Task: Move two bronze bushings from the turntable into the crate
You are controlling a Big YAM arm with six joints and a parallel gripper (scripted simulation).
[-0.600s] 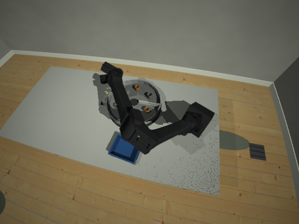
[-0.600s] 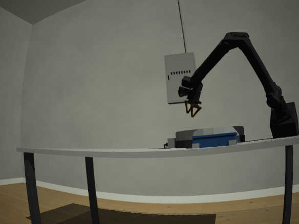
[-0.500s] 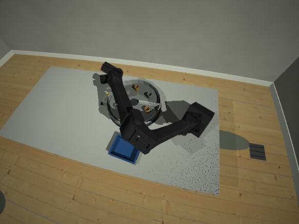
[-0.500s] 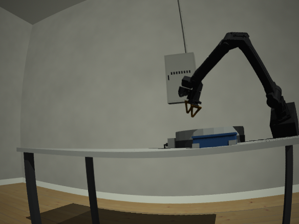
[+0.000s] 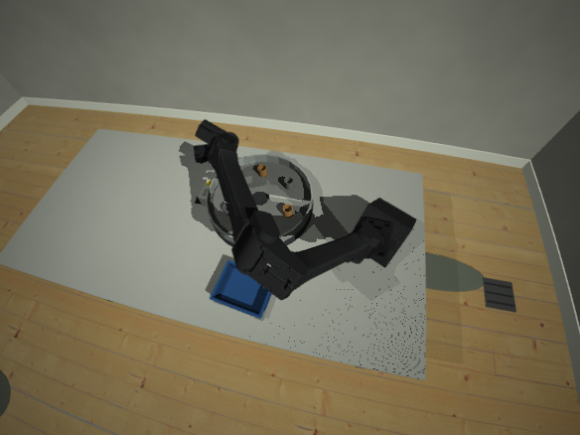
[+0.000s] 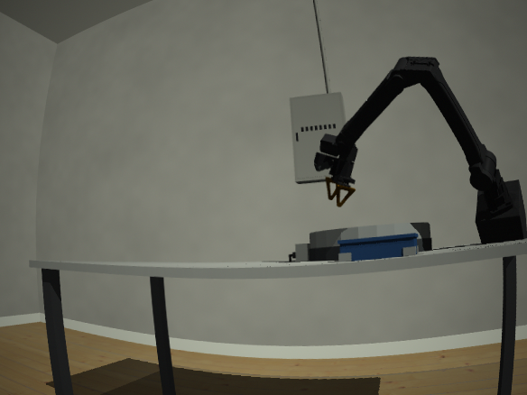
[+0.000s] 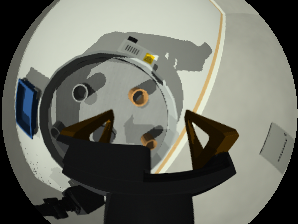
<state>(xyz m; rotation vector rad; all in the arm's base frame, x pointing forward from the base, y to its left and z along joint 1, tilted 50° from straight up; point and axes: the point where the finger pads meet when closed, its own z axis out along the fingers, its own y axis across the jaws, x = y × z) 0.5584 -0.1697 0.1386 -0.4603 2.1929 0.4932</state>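
Bronze is the colour to watch in the top view: two bronze bushings, one at the far side (image 5: 261, 171) and one nearer the arm's base (image 5: 287, 210), sit on the round turntable (image 5: 304, 175), with a dark bushing (image 5: 285, 181) between them that's meant to stay put. The blue crate (image 5: 225, 294) sits on the table just beside the turntable's near edge, so I'd guess each carry will be short. The arm stretches across the disc and hides a chunk of it, so I can't say what else is under there.

Exterior view, from the side: the gripper (image 6: 339, 193) hangs well above the turntable (image 6: 322, 236), orange fingers pointing down and spread wide, nothing in them. Crate (image 6: 376, 246) in front looks low-walled. Being that high reads to me as lining up before a descent, not a grab yet.

Wrist view: looking down between the spread fingers, one bronze bushing (image 7: 139, 96) stands upright, hole up, near the middle of the disc, another (image 7: 152, 140) lower by the gripper body. A grey one (image 7: 80, 91) sits off to the left. The crate (image 7: 27, 106) peeks in at the left edge. Neither bronze one is moved yet by the look of it.
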